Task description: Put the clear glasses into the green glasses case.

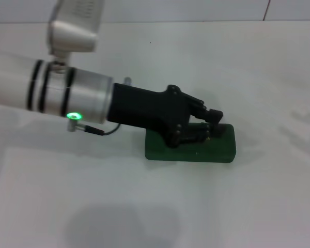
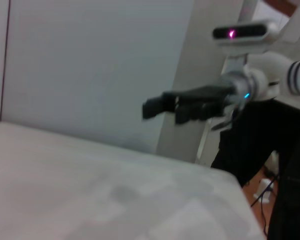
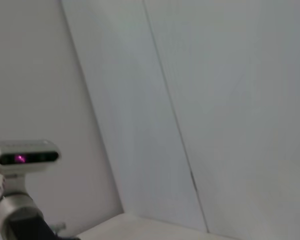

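The green glasses case (image 1: 196,151) lies on the white table just right of centre, showing only its green outside. My left gripper (image 1: 211,124) reaches in from the left and hangs over the case's back edge, open, with its fingers a little apart and nothing visible between them. The arm covers the case's left and rear parts. The clear glasses are hidden or out of view. My right gripper (image 2: 162,107) shows only in the left wrist view, held in the air off to the side, away from the case.
The white table (image 1: 155,206) runs to a pale wall at the back. A thin cable (image 1: 101,131) hangs under the left wrist. In the left wrist view the table's edge (image 2: 240,185) drops away below the right arm.
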